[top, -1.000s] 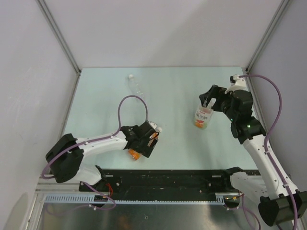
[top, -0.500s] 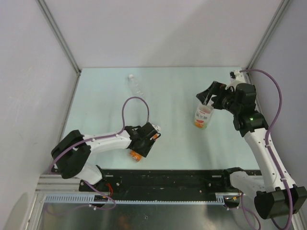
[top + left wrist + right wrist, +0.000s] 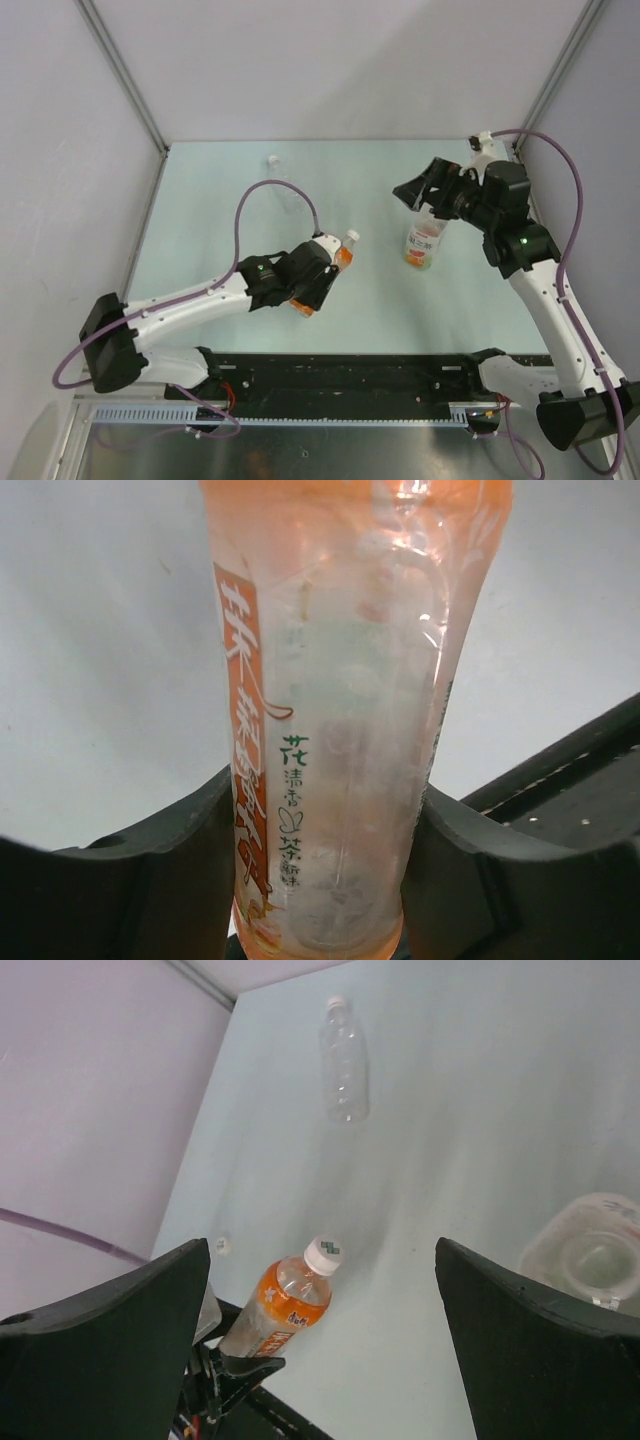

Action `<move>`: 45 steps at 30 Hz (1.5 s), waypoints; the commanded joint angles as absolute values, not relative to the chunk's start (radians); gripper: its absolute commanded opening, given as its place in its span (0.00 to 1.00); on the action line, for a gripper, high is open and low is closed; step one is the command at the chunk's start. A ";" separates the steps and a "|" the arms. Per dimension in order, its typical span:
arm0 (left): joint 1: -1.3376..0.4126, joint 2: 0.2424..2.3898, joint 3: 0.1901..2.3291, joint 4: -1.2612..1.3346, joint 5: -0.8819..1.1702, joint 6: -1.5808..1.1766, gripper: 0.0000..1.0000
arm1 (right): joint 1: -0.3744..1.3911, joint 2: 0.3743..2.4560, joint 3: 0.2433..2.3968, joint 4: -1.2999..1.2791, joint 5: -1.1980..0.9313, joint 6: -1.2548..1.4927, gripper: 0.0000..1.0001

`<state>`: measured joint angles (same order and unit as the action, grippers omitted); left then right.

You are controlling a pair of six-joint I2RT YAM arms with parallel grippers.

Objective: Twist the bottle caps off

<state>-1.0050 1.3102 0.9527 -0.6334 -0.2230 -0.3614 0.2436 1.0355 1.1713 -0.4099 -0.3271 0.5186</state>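
My left gripper [image 3: 316,281] [image 3: 325,825] is shut on the lower body of the orange bottle [image 3: 326,268] [image 3: 340,710] and holds it tilted off the table. Its white cap [image 3: 351,238] [image 3: 323,1256] is on and points toward the far right. My right gripper [image 3: 419,186] [image 3: 322,1250] hangs open and empty, above and just behind the upright labelled bottle [image 3: 424,243] [image 3: 590,1256], whose mouth looks uncapped. The clear bottle [image 3: 286,190] [image 3: 345,1060] lies on its side at the far left with its cap [image 3: 272,159] [image 3: 337,1003] on.
A small white round thing [image 3: 222,1245], like a loose cap, lies on the table [image 3: 380,300] near the left gripper. Grey walls and metal posts [image 3: 125,75] close in the left, right and far sides. A black rail [image 3: 350,375] runs along the near edge.
My left gripper has closed on the orange bottle and lifted it up and to the right. My right gripper has swung up and left, away from the labelled bottle's top.
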 commanded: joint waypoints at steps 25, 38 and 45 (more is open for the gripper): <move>-1.245 1.242 1.215 -0.705 -0.700 -0.342 0.42 | 0.559 1.176 1.313 -0.502 -0.181 0.692 0.92; -1.314 1.381 1.317 -0.820 -0.892 -0.386 0.27 | 0.588 1.207 1.313 -0.412 -0.137 0.756 0.88; -1.334 1.427 1.352 -0.853 -0.931 -0.397 0.24 | 0.593 1.232 1.314 -0.399 -0.141 0.771 0.78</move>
